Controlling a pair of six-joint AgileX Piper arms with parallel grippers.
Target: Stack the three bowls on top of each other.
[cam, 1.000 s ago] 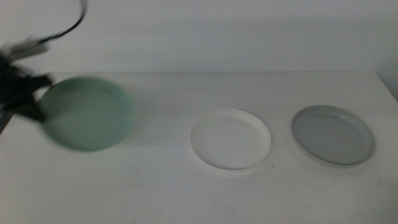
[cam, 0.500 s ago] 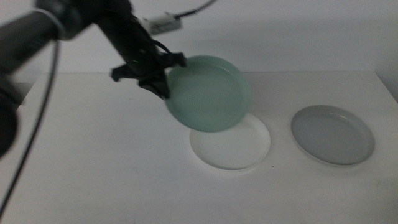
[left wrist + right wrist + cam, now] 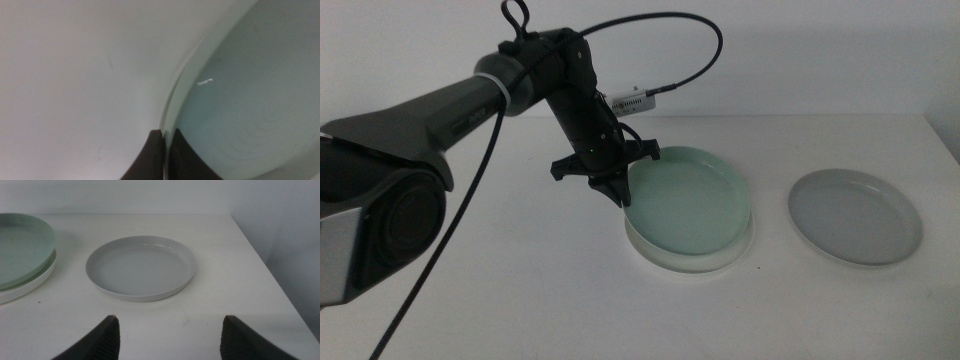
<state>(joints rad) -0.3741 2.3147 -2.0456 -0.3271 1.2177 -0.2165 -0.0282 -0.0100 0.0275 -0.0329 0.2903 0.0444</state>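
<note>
Middle view: the left gripper (image 3: 620,190), jaws pinching the mint green bowl (image 3: 686,199), is lowering it tilted onto the white bowl (image 3: 660,256); it might slide off. The right gripper (image 3: 167,330) is waiting, jaws spread.

white bowl (image 3: 665,255) mostly hidden under green bowl (image 3: 687,200), both bowls cut off in right wrist view

No legible text, label, brand, number or sign in any view. The left arm (image 3: 440,115) carries faint pale lettering on its dark casing in the middle view, too small and blurred to read. A small white tag on the cable (image 3: 632,100) behind the wrist also shows nothing readable.
</note>
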